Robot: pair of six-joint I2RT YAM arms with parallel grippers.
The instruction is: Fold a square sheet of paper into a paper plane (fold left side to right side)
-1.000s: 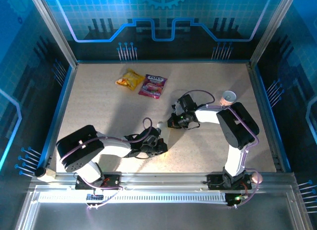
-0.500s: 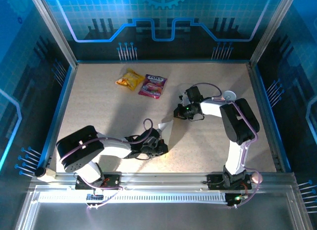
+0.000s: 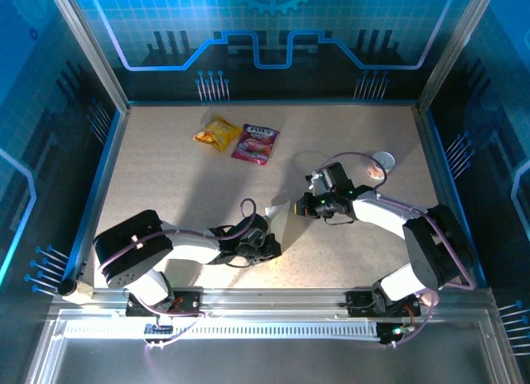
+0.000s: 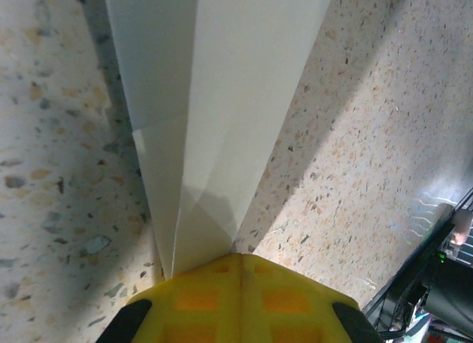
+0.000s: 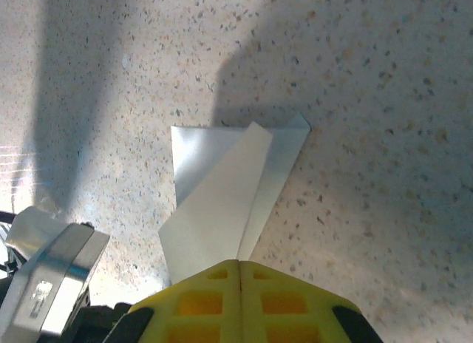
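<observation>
Paper plane, white, narrow and creased, sits near the middle of the speckled surface. We see the left fingers clamped on its near end and the right fingers raised clear of its far end, closed and empty.

The paper plane is plain white, greyer where its folds shade it. The surface is beige, speckled with dark and orange flecks. The left gripper and right gripper have yellow jaws with a grid of orange squares. One snack packet is yellow and orange, the other packet pink and purple. The walls are blue with paler line patterns.
</observation>
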